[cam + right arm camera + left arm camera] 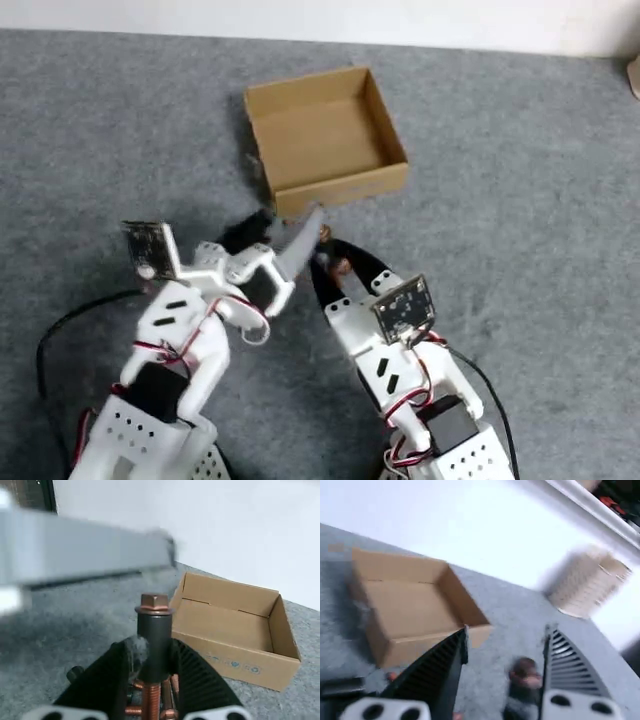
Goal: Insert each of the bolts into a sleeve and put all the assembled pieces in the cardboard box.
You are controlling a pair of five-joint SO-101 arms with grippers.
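Note:
The cardboard box (325,135) stands open on the grey carpet, just beyond both arms. My right gripper (152,655) is shut on a black sleeve (155,635) held upright, with a copper bolt (154,601) seated in its top. In the high view this gripper (335,265) sits close to the box's near wall. Several loose copper bolts (150,700) lie on the carpet under it. My left gripper (507,632) is open, its fingers (437,667) clear of the held piece (525,672). From above, the left gripper (282,240) is right beside the right one.
A pale ribbed object (585,582) stands by the white wall, off to the box's right. Loose black sleeves lie on the carpet near the bolts. The left gripper's finger (85,550) crosses the right wrist view as a grey bar.

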